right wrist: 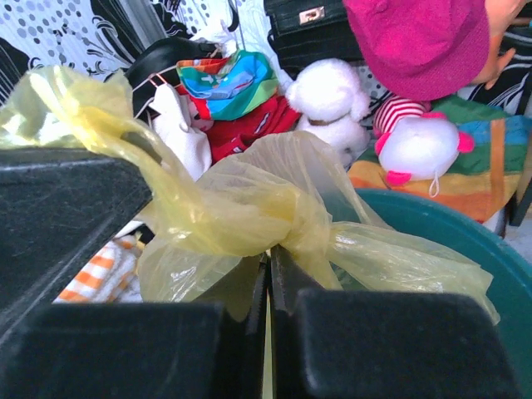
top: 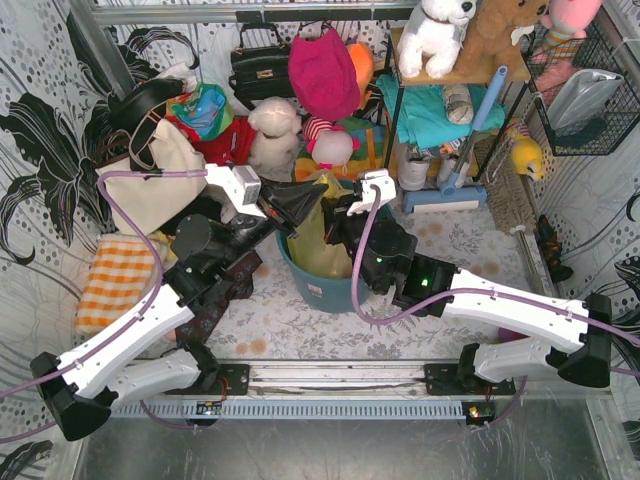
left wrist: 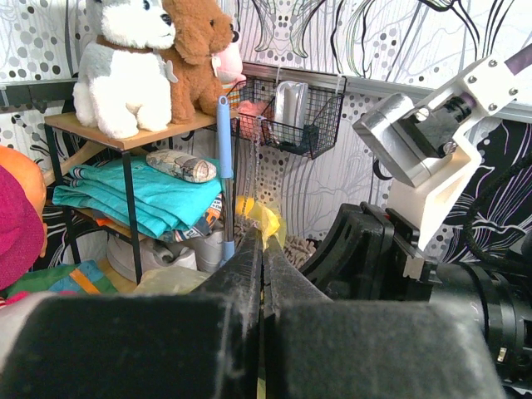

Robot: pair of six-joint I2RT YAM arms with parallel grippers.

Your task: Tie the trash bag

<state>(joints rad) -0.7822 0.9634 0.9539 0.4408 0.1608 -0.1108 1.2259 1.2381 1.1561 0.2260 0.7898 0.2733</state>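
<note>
Now, far left on the table (top: 300, 325): an orange-checked cloth (top: 118, 280), with a cream tote (top: 160, 165) behind it against the wall.

Left pincer (left wrist: 261, 237): reaches in from the left over the teal bucket (top: 335, 292). Jaws pressed flat together, with a scrap of yellow plastic nipped at the very tips.

The trash bag (top: 320, 250) stands in the bucket at mid-table, between the two arms. It is yellow-green, glossy and wrinkled. Its top is drawn up above the rim, and the right wrist view shows it bunched into a knot-like twist. One tail runs off to the upper left and another lies out over the bucket's edge.

Right pincer (right wrist: 268, 262): comes in from the right. Jaws closed, tips right under the twist, with film caught in the slit between them.

Further right, a wooden shelf (top: 450, 75) holds a white plush dog (top: 435, 35) and a brown one. Folded teal cloth lies beneath, and a blue-handled tool (top: 480, 120) leans there. A wire basket (top: 585, 100) hangs on the right wall.
</note>
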